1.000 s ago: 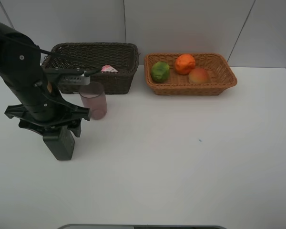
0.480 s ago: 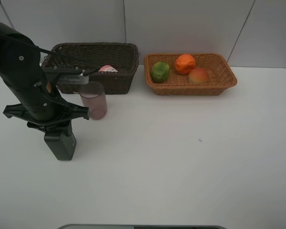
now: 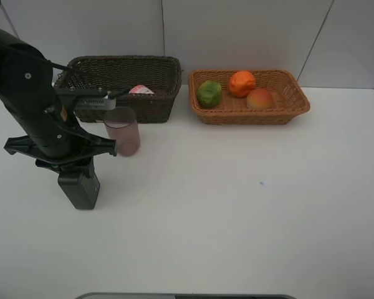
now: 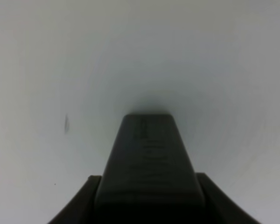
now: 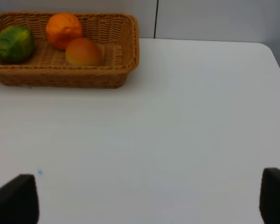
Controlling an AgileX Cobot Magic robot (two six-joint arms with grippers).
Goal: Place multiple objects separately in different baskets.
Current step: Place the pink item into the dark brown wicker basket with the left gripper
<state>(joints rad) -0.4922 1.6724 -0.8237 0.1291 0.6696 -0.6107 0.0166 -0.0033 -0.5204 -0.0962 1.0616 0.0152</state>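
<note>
The dark pump bottle (image 3: 79, 189) stands near the left side of the white table (image 3: 237, 205), in front of the dark brown basket (image 3: 168, 67). Its long axis runs roughly upright, in line with the left arm (image 3: 34, 99) that comes down over it. The base rests on the table and the upper end goes up into the left jaws. These jaws are closed against the bottle's two sides, as the left wrist view shows. The pump head is hidden by the jaws and the arm, and the lettering on the bottle is too blurred to read.

A translucent pink cup (image 3: 122, 132) stands upright with its mouth up, just in front of the dark brown basket and close beside the arm. Inside that basket only a small pink and white part of the spray bottle (image 3: 141, 90) shows over the wall. Which way it points cannot be told.

The light orange-tan basket (image 3: 297, 104) sits to the right and holds the green round fruit (image 3: 209, 93), the orange (image 3: 242, 83) and the mango (image 3: 260, 98).

The right jaws stand wide apart over bare table and hold nothing. Only their dark tips show, cut off at the edges of the right wrist view.
</note>
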